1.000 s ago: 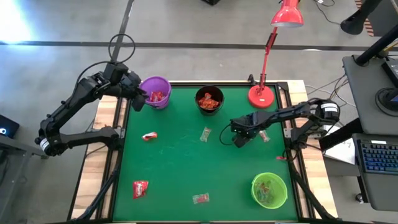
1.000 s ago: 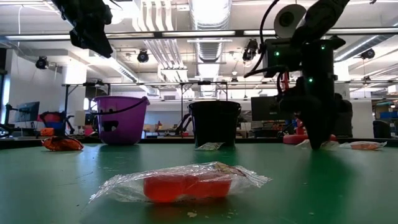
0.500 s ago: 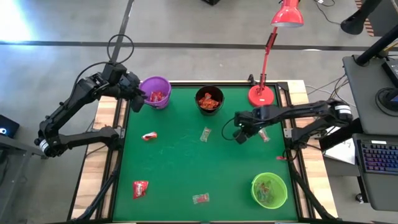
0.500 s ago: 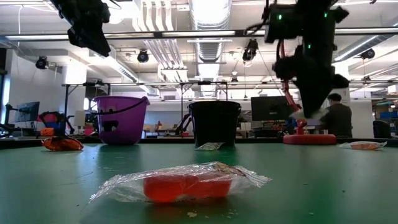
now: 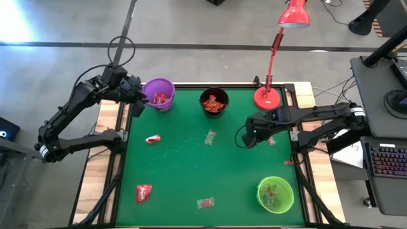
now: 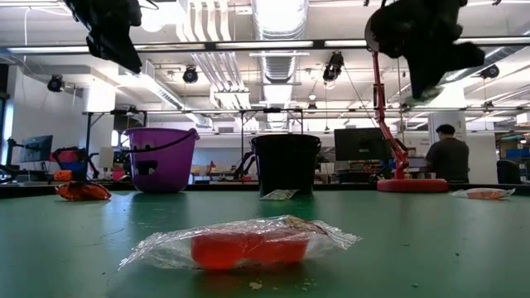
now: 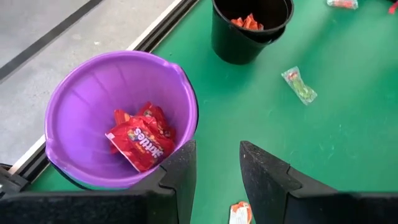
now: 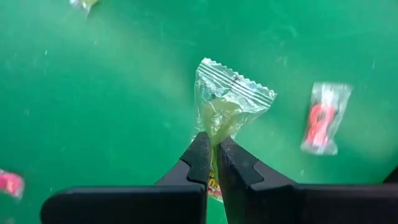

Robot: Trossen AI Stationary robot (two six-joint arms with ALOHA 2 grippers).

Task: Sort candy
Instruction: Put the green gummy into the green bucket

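While the right gripper [image 8: 211,144] pinches a greenish cellophane candy [image 8: 227,102] and the left gripper [image 7: 214,168] hangs half-open and empty, several candies remain unsorted on the table [image 5: 184,172].

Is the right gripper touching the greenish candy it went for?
Touching. In the right wrist view the right gripper is pinched shut on the clear greenish candy, which hangs lifted above the green table.
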